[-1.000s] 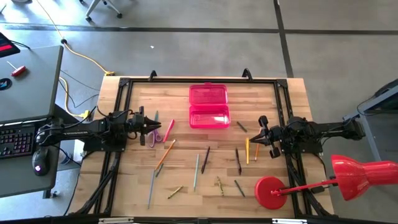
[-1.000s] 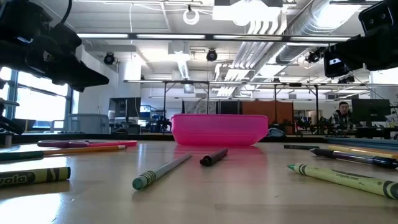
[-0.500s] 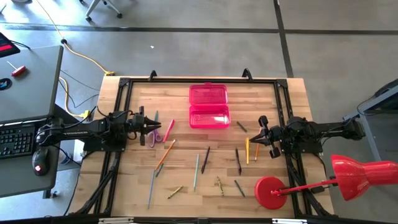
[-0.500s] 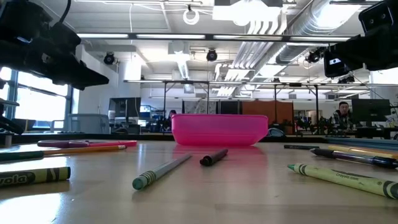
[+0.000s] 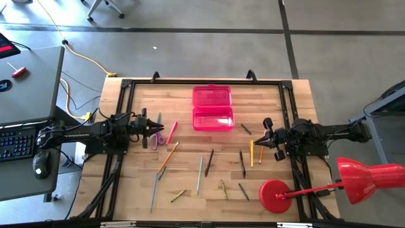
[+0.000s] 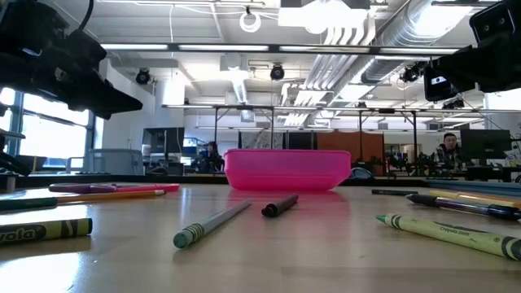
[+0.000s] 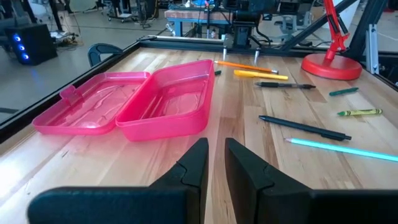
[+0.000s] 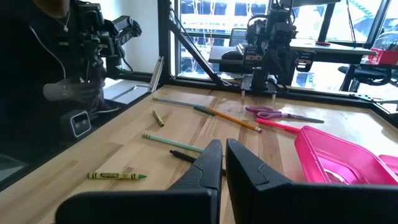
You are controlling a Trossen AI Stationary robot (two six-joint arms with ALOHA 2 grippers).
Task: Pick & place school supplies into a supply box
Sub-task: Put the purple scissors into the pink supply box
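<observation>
Open-plan robotics lab: exposed ceiling ducts [image 6: 423, 32], workbenches (monitors on some) [image 6: 488, 146], concrete floor [image 5: 190, 57].

Only thing I see moving is a person [image 6: 213, 151] in the far background, stepping left behind the supply box [image 6: 286, 169].

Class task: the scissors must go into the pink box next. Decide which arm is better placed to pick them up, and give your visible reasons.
Probably the left. In the high view the left tool hovers right beside the scissors, while the right tool waits across the table, beyond the supply box.
</observation>
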